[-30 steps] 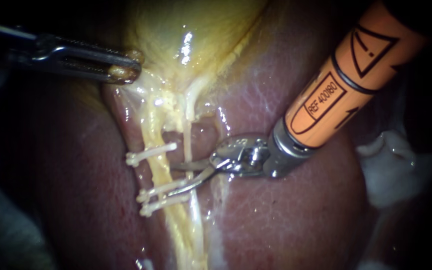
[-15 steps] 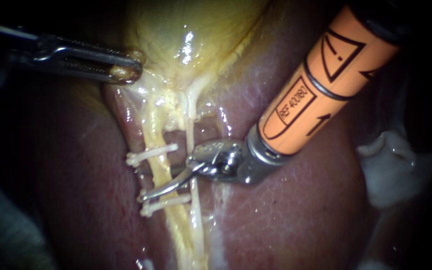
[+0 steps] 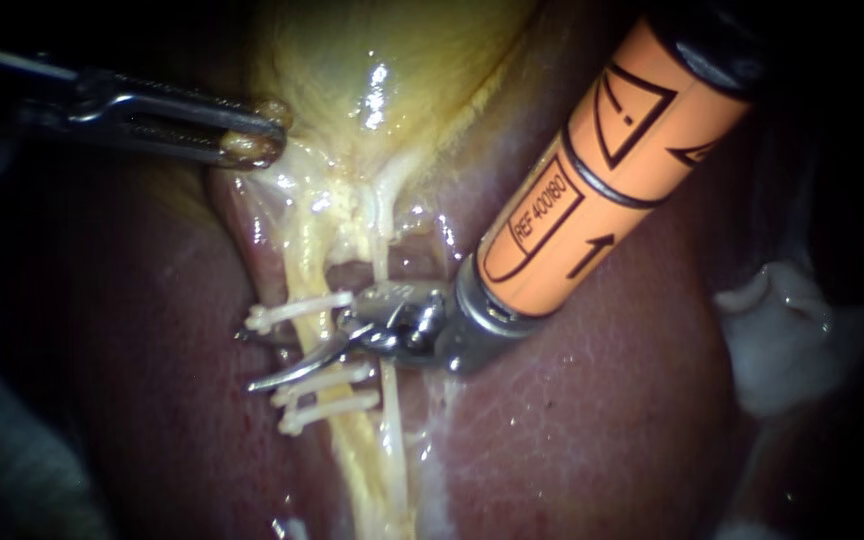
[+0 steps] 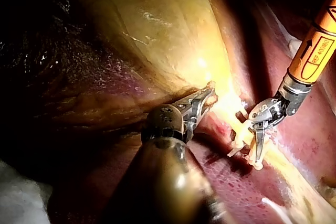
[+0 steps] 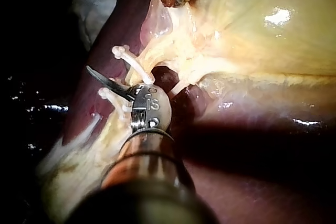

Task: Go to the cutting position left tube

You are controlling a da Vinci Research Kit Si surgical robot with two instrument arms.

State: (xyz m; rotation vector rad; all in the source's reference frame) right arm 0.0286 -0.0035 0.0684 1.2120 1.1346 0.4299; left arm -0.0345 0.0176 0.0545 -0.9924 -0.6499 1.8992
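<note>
Crossing the left tube between its clips, the right instrument held its blades apart, one on either side.

Liver and gallbladder are wet and glossy, clips look matt white plastic, left instrument and right instrument tips are shiny metal, right's sleeve smooth orange plastic.

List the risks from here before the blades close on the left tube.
The open blades of the right instrument cross the left tube close beside the lower clips; closing there could catch a clip. The lower blade's tip reaches past the tube over the liver and could nick it.
</note>
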